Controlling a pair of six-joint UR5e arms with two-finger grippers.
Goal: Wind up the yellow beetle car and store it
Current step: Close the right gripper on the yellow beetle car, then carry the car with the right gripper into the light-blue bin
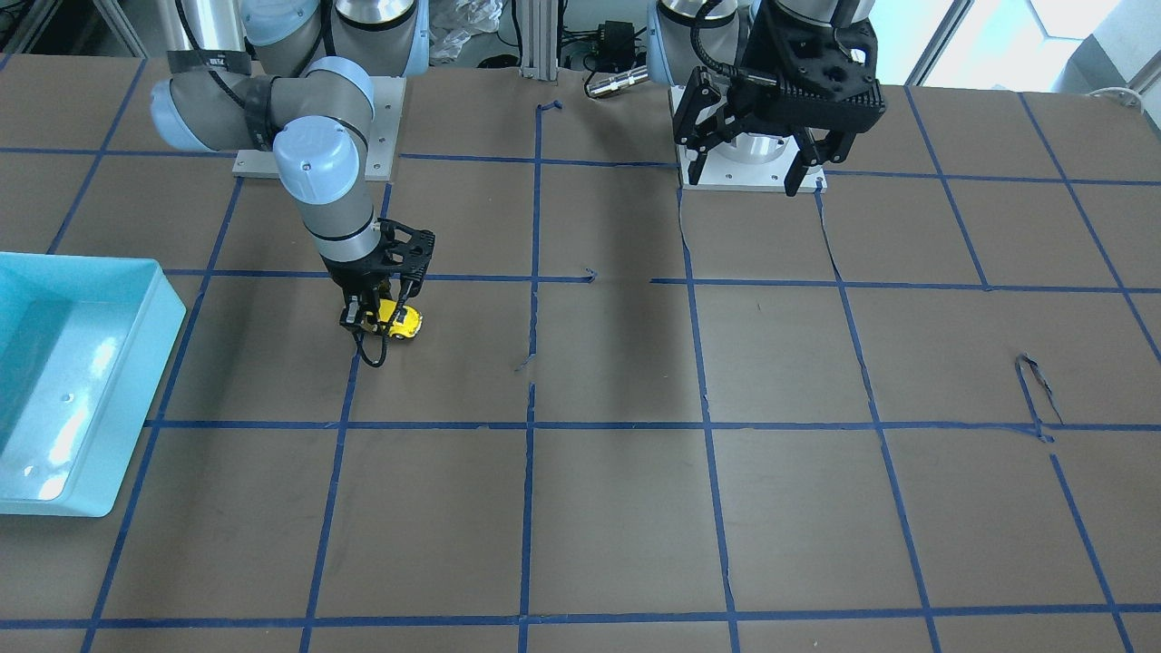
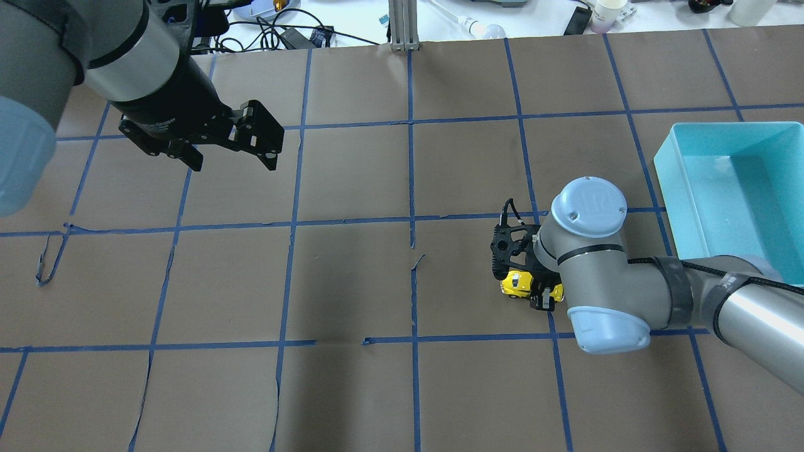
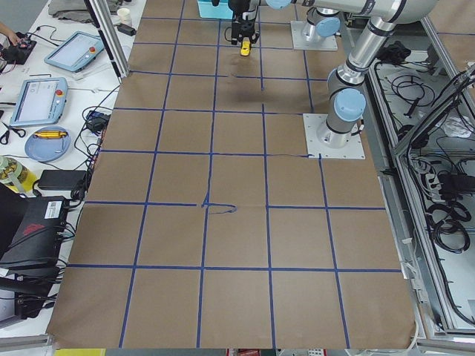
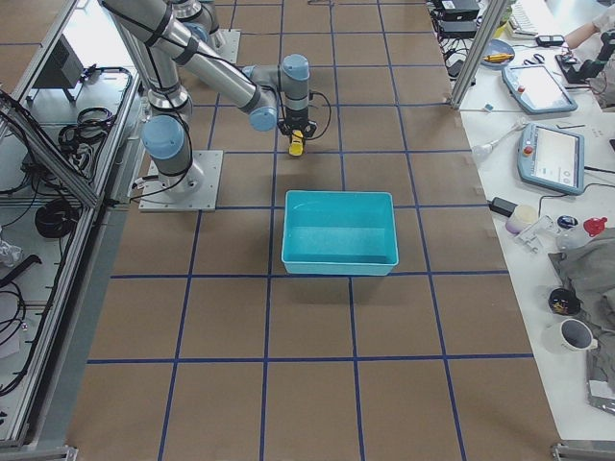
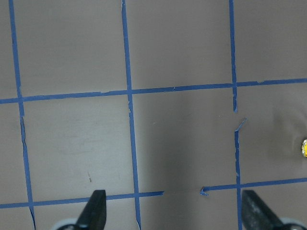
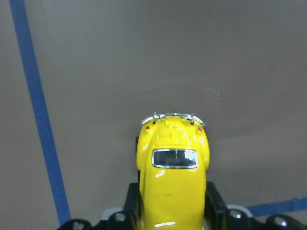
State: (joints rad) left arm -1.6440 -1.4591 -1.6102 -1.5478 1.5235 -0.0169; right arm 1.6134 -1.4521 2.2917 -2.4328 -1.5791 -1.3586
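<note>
One yellow beetle car [image 1: 400, 319] sat in the right half of the bench [image 1: 617, 508]. The right claw [image 1: 374, 313] clamped it by the flanks, and its wheels were seemingly on the surface, though the view was too poor to be sure. One teal bin [image 1: 168, 308] lay farther toward the right end, well apart from the car, with open bench between them. The second of the two claws, the left claw [image 1: 744, 180], hung spread wide and held nothing, near the robot-side edge.
</note>
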